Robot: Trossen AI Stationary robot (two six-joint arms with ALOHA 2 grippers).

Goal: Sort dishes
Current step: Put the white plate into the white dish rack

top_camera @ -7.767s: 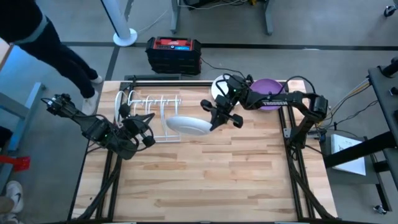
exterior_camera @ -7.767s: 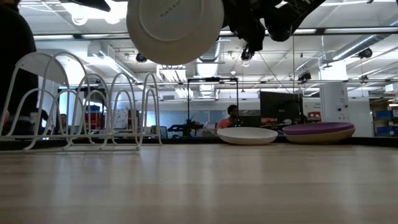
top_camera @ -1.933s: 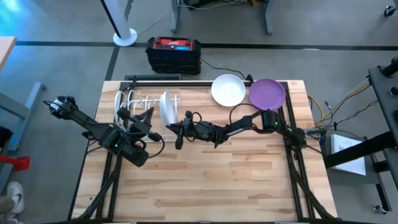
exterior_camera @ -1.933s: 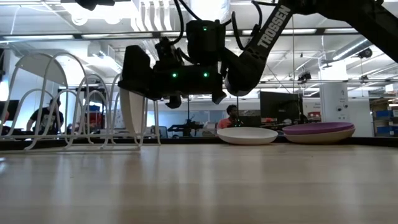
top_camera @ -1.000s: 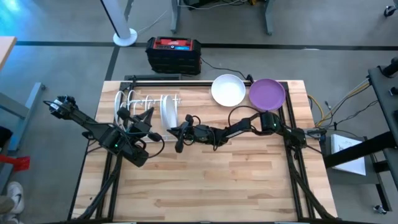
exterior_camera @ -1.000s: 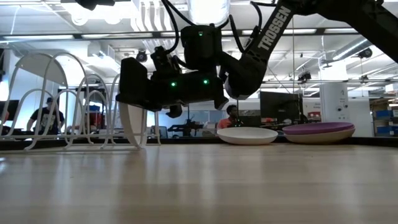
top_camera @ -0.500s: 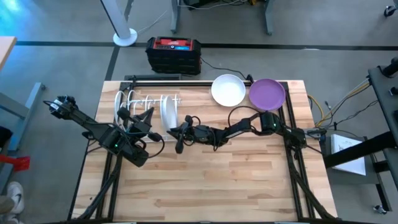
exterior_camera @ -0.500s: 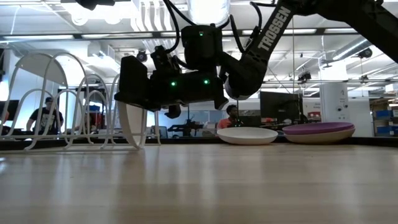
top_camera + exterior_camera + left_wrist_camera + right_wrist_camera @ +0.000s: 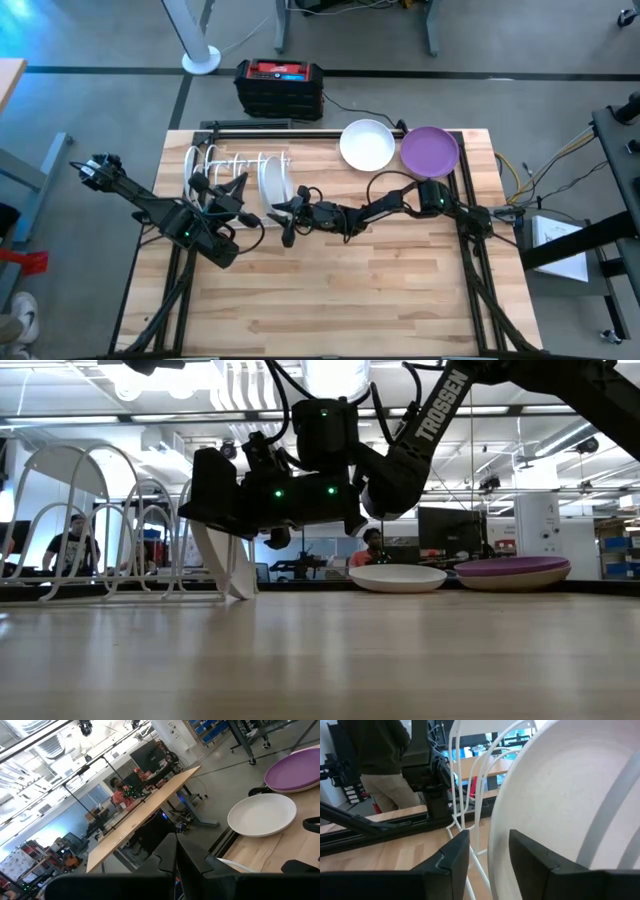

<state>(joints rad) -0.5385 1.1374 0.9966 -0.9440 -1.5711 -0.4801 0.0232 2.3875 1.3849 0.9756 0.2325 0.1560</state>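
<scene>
A white plate (image 9: 272, 180) stands on edge in the white wire rack (image 9: 222, 163), at the rack's right end. It is tilted, its lower edge (image 9: 240, 594) down at the rack's base. My right gripper (image 9: 285, 212) reaches in from the table's right and is open. Its fingers stand on either side of the plate's upper rim (image 9: 496, 840). My left gripper (image 9: 232, 192) waits shut beside the rack's near side. A white dish (image 9: 367, 144) and a purple dish (image 9: 430, 150) lie flat at the far right. My right gripper straddles the white plate's upper rim (image 9: 495, 851), one finger (image 9: 447, 862) on each face, coming level from the table's right. A gap shows beside the rim. I cannot tell whether either finger touches it. The plate leans with its lower edge down in the rack.
The rack's empty wire loops (image 9: 100, 510) stand to the left of the plate. The near half of the wooden table (image 9: 340, 290) is bare. A red and black box (image 9: 279, 85) sits on the floor beyond the far edge. People show in the room behind.
The white plate has tipped from nearly upright to a lean. Its lower edge has slid toward the table's right, while its upper rim has stayed by my right gripper. My right gripper has hardly moved.
</scene>
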